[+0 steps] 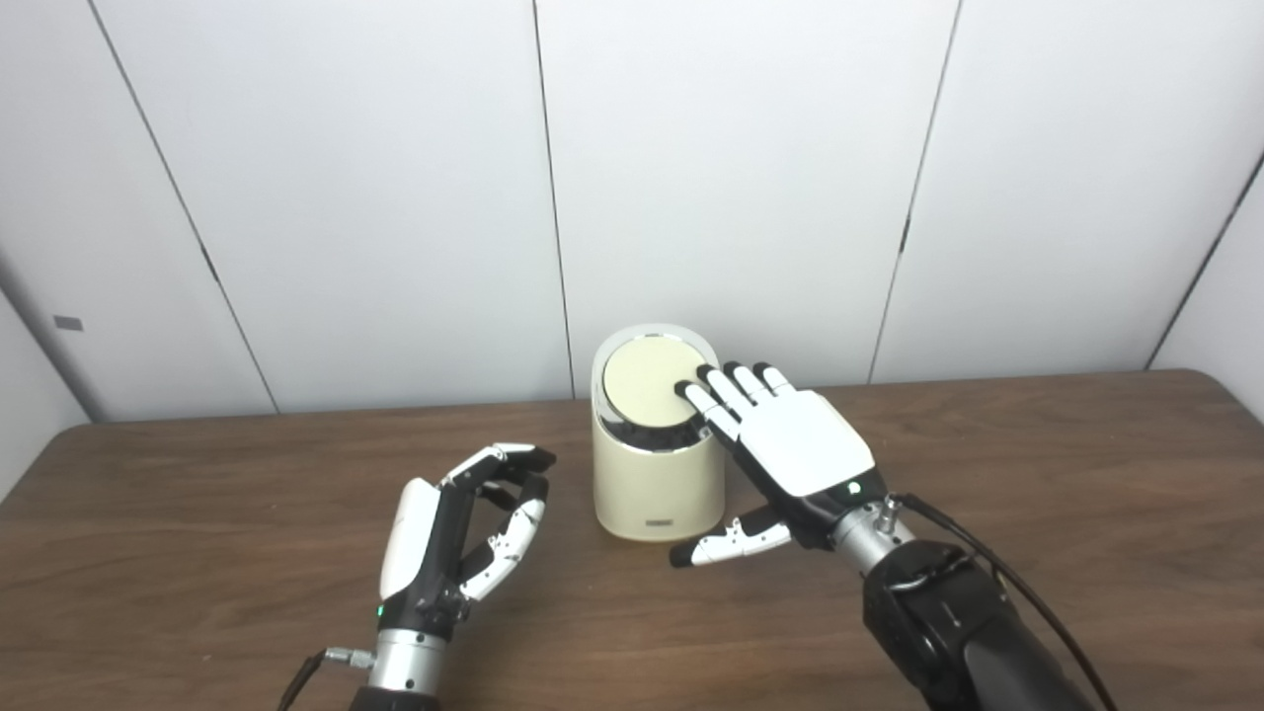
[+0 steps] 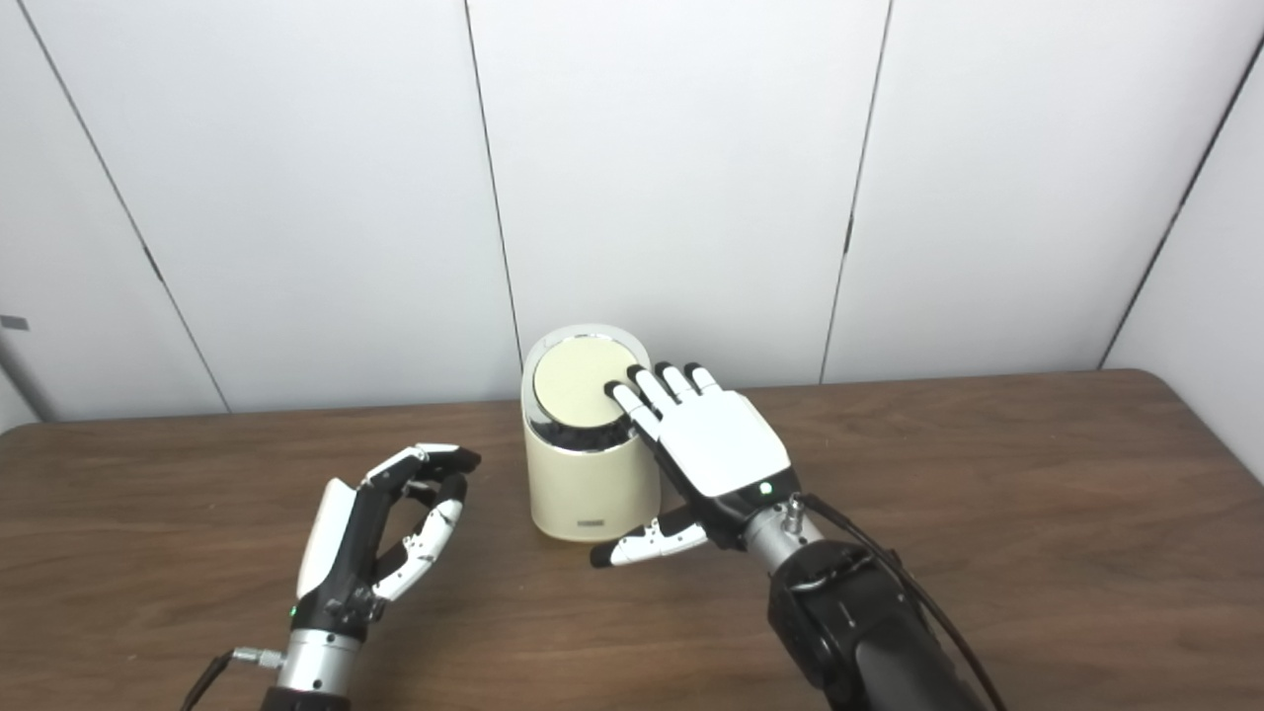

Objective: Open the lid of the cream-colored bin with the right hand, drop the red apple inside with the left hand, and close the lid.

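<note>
My right hand (image 1: pixel 790 444) lies flat and spread, palm down, holding nothing; its fingertips (image 1: pixel 691 393) rest on the near right edge of the lid (image 1: pixel 647 380) of the cream-colored bin (image 1: pixel 657 474), and its thumb (image 1: pixel 726 543) sticks out sideways in front of the bin, well above the table (image 1: pixel 1037 494). The lid is down, sitting level inside the bin's pale rim, with a dark gap showing under its near edge. My left hand (image 1: pixel 464 523) hangs to the left of the bin, apart from it, turned on edge with the fingers curled loosely toward the thumb; there is a gap between them and nothing in the grasp.

By count: two hands, one bin, one lid, one brown wooden table. The bin stands upright near the far edge of the table, about midway across, just in front of the white panelled wall (image 1: pixel 731 178). A small dark label sits low on the bin's front face, too small to read.

I see no red apple anywhere on the table in either view; whether it lies inside the bin I cannot tell, since the lid hides the inside. My right palm is off to the bin's right. Both forearms are cut off by the bottom edge, and a black cable (image 1: pixel 997 563) runs along my right wrist out of frame.
</note>
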`<action>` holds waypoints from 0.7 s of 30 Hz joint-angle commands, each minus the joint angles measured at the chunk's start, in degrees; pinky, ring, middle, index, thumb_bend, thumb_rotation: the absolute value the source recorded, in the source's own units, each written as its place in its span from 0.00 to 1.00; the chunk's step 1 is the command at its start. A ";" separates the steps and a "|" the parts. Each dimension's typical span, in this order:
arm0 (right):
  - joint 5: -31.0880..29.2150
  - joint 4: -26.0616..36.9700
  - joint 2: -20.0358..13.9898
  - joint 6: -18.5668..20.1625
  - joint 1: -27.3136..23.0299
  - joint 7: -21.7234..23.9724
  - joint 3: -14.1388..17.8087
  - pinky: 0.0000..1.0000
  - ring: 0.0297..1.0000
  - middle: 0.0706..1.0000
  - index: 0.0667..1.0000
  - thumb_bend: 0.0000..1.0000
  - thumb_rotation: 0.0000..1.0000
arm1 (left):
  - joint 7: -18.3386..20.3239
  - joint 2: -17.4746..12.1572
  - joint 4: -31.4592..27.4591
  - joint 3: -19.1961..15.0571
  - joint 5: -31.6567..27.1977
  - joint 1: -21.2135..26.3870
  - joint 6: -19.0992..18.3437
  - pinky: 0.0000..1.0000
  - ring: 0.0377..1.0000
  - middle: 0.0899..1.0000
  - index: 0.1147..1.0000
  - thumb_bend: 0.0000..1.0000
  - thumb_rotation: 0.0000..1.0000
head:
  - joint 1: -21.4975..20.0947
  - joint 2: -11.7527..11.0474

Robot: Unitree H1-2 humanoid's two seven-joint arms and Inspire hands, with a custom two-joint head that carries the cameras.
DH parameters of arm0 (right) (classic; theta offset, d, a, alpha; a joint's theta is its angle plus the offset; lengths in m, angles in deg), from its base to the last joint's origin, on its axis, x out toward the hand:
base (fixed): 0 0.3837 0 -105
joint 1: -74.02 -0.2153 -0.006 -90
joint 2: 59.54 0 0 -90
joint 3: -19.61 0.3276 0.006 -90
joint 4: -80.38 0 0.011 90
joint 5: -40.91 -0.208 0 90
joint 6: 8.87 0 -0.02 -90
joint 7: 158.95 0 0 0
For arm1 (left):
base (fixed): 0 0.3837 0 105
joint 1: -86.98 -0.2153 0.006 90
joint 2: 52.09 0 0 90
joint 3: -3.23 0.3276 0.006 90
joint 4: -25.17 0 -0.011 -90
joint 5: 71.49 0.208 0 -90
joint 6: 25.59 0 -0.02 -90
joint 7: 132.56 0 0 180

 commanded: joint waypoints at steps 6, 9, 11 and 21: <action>0.82 -0.46 -1.82 -0.80 -1.07 0.39 -0.80 1.00 1.00 1.00 0.90 0.91 0.85 | -1.46 -0.19 -0.98 0.08 0.21 2.40 1.98 0.53 0.63 0.64 0.62 0.31 0.67 | 0.04 -0.10; 1.17 -0.56 -2.23 -1.21 -1.40 0.51 -1.39 1.00 1.00 1.00 0.88 0.93 0.85 | -1.46 -0.19 -1.23 0.11 0.41 2.32 1.76 0.53 0.62 0.64 0.62 0.30 0.67 | 0.06 -0.12; 1.18 -0.65 -2.55 -1.52 -1.61 0.38 -1.76 1.00 1.00 1.00 0.87 0.94 0.84 | -1.45 -0.16 -1.28 0.10 0.41 2.32 1.70 0.53 0.63 0.64 0.62 0.30 0.67 | 0.04 -0.15; -0.24 -0.90 -3.89 -3.44 -2.70 0.10 -3.21 1.00 1.00 1.00 0.86 0.93 0.84 | -1.40 0.06 -1.27 0.22 0.16 2.37 1.67 0.53 0.63 0.64 0.62 0.29 0.64 | 0.16 -0.16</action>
